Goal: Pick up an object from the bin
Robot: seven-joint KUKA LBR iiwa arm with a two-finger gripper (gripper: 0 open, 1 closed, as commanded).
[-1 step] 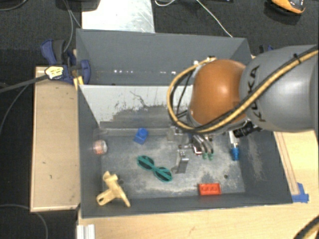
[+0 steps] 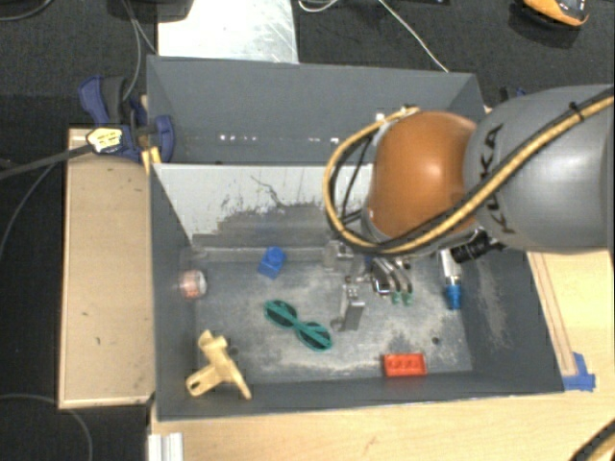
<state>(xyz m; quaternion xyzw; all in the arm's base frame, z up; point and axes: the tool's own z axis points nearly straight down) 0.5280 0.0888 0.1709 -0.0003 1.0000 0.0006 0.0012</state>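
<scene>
**Green figure-8 piece** (image 2: 298,325): lies flat, just left of the gripper, the nearest candidate. Judged light, thin, stiff plastic, possibly slippery. Best taken across the narrow waist between its 2 loops.

**Gripper** (image 2: 351,315): whether released or clenched cannot be told.

**Red brick** (image 2: 404,364): near, right of the gripper. Judged light, blocky, rigid.

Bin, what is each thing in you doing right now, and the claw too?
Claw: down in the bin, just right of the green figure-eight piece.
Green figure-eight piece: lying flat, mid-floor.
Blue block: resting alone near the back wall.
Red brick: lying flat by the front wall.
Tan tap-shaped toy: on its side, front left corner.
Small clear ball: resting by the left wall.
Blue pen-like stick: lying at the right, beside the arm.
</scene>
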